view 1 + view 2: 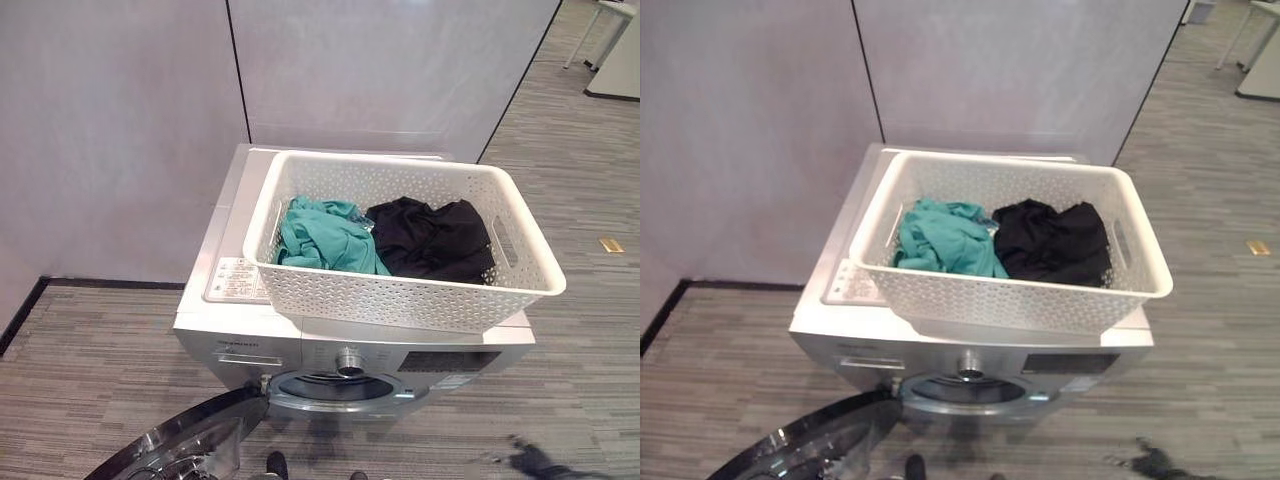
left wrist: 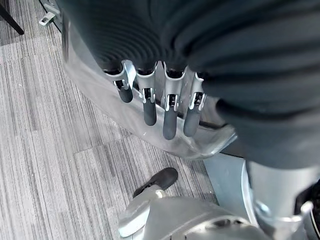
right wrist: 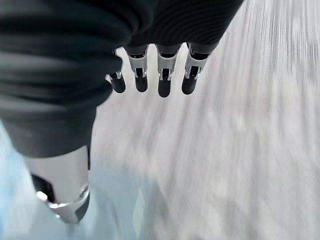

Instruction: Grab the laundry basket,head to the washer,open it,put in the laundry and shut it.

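Laundry basket waits on the washer, door open

Laundry basket (image 1: pixel 410 290) sits on top of the washer (image 1: pixel 230 330), near its front edge, so both robot hands are free. Inside lie a green cloth (image 1: pixel 325 238) on the left and a black cloth (image 1: pixel 435 240) on the right. The washer door (image 1: pixel 185 440) hangs open, low and to the left, ready for clothes. The left robot hand (image 2: pixel 160 100) hangs by the door, fingers straight, holding nothing. The right robot hand (image 3: pixel 155 75) hangs over the floor (image 1: pixel 590 380), loose and empty too.
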Motion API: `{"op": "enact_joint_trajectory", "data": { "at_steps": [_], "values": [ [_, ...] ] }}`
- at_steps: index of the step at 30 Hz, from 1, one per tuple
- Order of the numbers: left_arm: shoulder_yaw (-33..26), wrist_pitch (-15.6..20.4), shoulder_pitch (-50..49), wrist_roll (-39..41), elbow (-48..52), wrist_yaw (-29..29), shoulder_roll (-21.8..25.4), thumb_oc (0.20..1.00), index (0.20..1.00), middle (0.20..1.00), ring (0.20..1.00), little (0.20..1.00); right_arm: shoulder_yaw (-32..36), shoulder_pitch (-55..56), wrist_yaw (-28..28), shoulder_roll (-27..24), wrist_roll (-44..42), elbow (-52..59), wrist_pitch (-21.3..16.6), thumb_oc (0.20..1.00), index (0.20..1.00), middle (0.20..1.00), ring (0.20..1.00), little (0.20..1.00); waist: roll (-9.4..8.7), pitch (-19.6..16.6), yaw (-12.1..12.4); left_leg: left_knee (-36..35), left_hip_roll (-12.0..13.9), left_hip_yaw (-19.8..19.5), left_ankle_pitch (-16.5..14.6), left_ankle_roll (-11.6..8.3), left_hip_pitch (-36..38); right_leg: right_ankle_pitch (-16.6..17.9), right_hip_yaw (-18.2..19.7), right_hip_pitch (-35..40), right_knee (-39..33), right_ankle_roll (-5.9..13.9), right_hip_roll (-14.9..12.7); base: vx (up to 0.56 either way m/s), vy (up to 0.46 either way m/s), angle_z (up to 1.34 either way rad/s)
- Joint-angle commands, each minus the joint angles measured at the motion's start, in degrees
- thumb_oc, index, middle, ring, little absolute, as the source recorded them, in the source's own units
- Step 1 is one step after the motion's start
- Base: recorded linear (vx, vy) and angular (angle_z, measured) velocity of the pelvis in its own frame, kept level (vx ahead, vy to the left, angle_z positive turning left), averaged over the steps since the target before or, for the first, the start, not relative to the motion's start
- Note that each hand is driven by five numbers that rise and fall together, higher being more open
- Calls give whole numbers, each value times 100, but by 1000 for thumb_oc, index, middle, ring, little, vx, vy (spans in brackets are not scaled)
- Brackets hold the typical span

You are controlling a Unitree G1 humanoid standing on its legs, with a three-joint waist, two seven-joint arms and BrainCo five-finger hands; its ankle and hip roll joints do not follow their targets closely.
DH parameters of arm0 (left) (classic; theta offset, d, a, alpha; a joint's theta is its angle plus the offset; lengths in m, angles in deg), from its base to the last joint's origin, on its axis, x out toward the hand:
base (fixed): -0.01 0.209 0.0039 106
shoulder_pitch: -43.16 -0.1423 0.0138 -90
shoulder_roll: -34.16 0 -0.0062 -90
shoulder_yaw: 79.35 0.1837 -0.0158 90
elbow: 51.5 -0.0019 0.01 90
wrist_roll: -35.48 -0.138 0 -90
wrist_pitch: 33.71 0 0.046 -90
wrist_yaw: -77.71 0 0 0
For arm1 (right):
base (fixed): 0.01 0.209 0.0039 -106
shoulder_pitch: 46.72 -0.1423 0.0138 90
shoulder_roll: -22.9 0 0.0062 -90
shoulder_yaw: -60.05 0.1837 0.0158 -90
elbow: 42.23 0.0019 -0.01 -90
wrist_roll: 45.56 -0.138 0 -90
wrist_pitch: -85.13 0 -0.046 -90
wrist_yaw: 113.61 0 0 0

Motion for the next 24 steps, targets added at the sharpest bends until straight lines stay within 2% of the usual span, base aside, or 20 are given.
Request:
{"op": "enact_joint_trajectory", "data": {
  "at_steps": [1,2,3,7,10,14,16,17,20,21,22,23,24],
  "values": [
    [-279,105,263,-170,-142,-148,143,1000,1000,1000,1000,1000,189,-62,-171,-752,417,358,-346,1000,1000,1000,1000,1000,-236,122,-13,-233,140,-349,-56,-362,319,625,-313,173,-655,572,-227,2,27,5],
    [-287,108,243,-255,-158,-233,150,1000,1000,1000,1000,1000,417,-72,-223,-1386,799,636,-363,1000,1000,1000,1000,1000,-269,105,-5,-259,143,-376,-48,-379,321,629,-357,191,-652,593,-229,0,32,22],
    [-319,97,228,-278,-159,-276,140,1000,1000,1000,1000,1000,709,49,-202,-1781,983,1190,-367,1000,1000,1000,1000,1000,-288,84,-16,-270,138,-387,-22,-383,293,654,-385,181,-670,603,-240,14,34,28],
    [-430,67,176,-293,-195,-373,89,1000,1000,1000,1000,1000,1688,191,-505,-2815,1444,2428,-435,1000,1000,1000,1000,1000,-334,11,-26,-293,150,-409,-36,-408,298,687,-432,227,-740,637,-249,11,24,5],
    [-460,63,170,-254,-237,-371,51,1000,1000,1000,1000,1000,2613,264,-810,-3161,1352,3374,-560,1000,1000,1000,1000,1000,-366,-67,0,-299,148,-439,-12,-409,260,719,-467,227,-781,650,-258,10,9,3],
    [-319,58,119,-318,-251,-350,46,1000,1000,1000,1000,1000,2756,-275,-906,-3545,1100,4191,-865,1000,1000,1000,1000,1000,-431,-138,164,-297,160,-506,-32,-428,249,700,-541,280,-805,652,-251,21,2,14],
    [-215,51,83,-333,-259,-348,47,1000,1000,1000,1000,1000,2473,-807,-887,-3768,881,4257,-950,1000,1000,1000,1000,1000,-475,-171,286,-294,157,-550,-20,-434,218,698,-584,297,-827,649,-251,2,3,4],
    [-124,44,69,-326,-289,-346,69,1000,1000,1000,1000,1000,2141,-1219,-892,-3950,894,4174,-956,1000,1000,1000,1000,1000,-519,-181,413,-289,161,-576,-6,-446,200,702,-621,311,-839,649,-250,7,-1,3],
    [-180,28,27,-326,-327,-347,88,1000,1000,1000,1000,1000,1224,-2077,-745,-4161,985,4083,-908,1000,1000,1000,1000,1000,-553,-210,427,-290,160,-599,6,-455,180,710,-649,318,-852,646,-244,-10,2,17],
    [-131,16,27,-322,-350,-340,117,1000,1000,1000,1000,1000,790,-2507,-647,-4322,969,3998,-894,1000,1000,1000,1000,1000,-600,-216,513,-289,164,-624,21,-461,157,714,-669,317,-861,639,-242,-32,4,25],
    [35,-20,51,-291,-384,-342,182,1000,1000,1000,1000,1000,-144,-3216,-185,-4469,632,3811,-876,1000,1000,1000,1000,1000,-739,-190,726,-290,171,-665,67,-483,113,725,-710,305,-864,622,-233,-59,-3,14],
    [-27,-53,11,-226,-413,-399,172,1000,1000,1000,1000,1000,-1570,-4417,416,-4583,39,3529,-740,1000,1000,1000,1000,1000,-810,-215,690,-298,186,-705,93,-494,83,733,-733,303,-881,608,-223,-54,-6,1],
    [-55,-52,0,-225,-413,-399,152,1000,1000,1000,1000,1000,-1788,-4636,418,-4576,29,3490,-743,1000,1000,1000,1000,1000,-789,-222,660,-298,185,-704,93,-494,83,733,-733,303,-882,608,-222,-36,-14,2]
  ]
}}
